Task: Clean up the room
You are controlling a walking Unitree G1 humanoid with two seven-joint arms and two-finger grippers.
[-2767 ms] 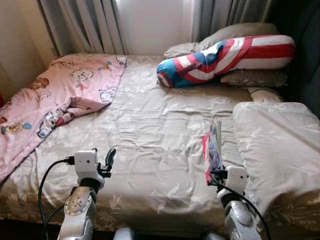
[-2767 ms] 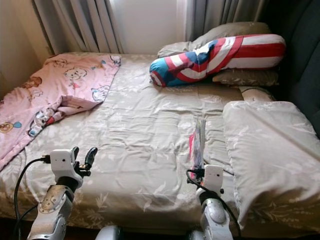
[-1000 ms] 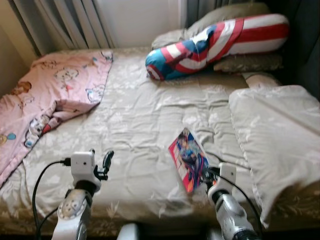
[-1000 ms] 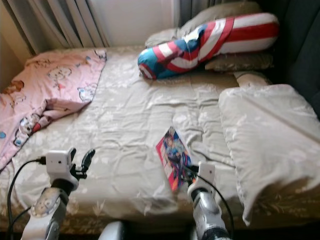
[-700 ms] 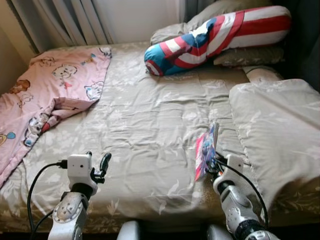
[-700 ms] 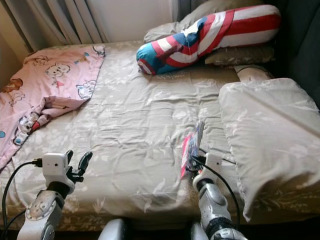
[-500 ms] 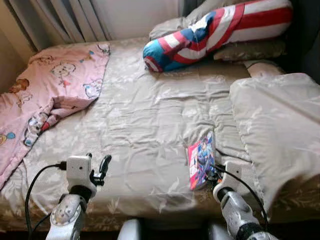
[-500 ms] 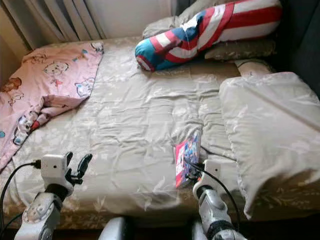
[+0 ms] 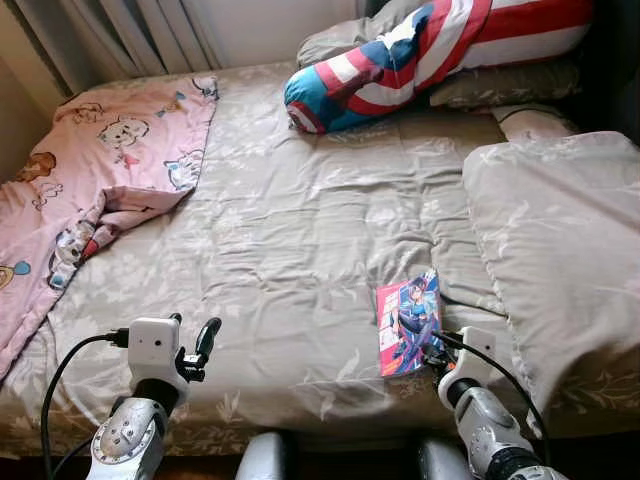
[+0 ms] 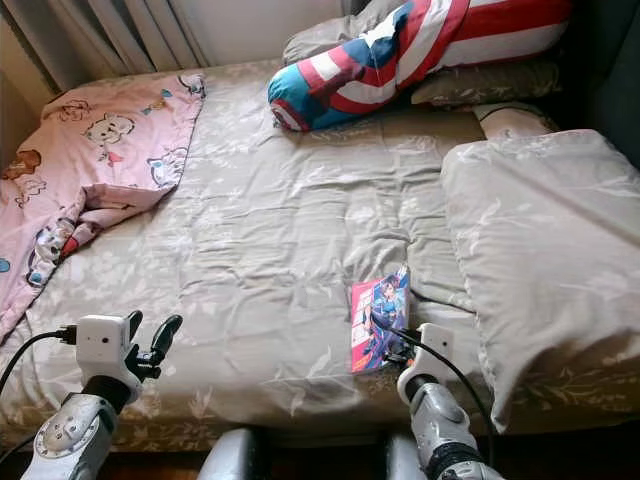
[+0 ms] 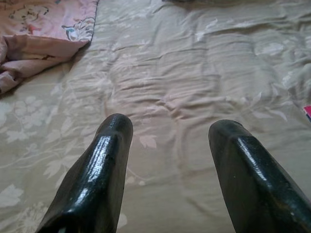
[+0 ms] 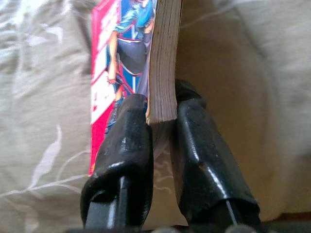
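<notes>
Right gripper (image 12: 158, 114) clamps the lower edge of a comic book (image 9: 408, 322), one finger on the cover, one behind the page block. Book sits cover-up near the front edge of the beige floral bedspread (image 9: 290, 230), just beside a beige pillow (image 9: 560, 250). Left gripper (image 11: 167, 131) hovers over the bedspread, fingers spread apart, holding nothing. Farther back: pink cartoon blanket (image 9: 90, 170) at left; a red-white-blue striped bolster (image 9: 420, 55) by the curtains (image 9: 130, 30).
</notes>
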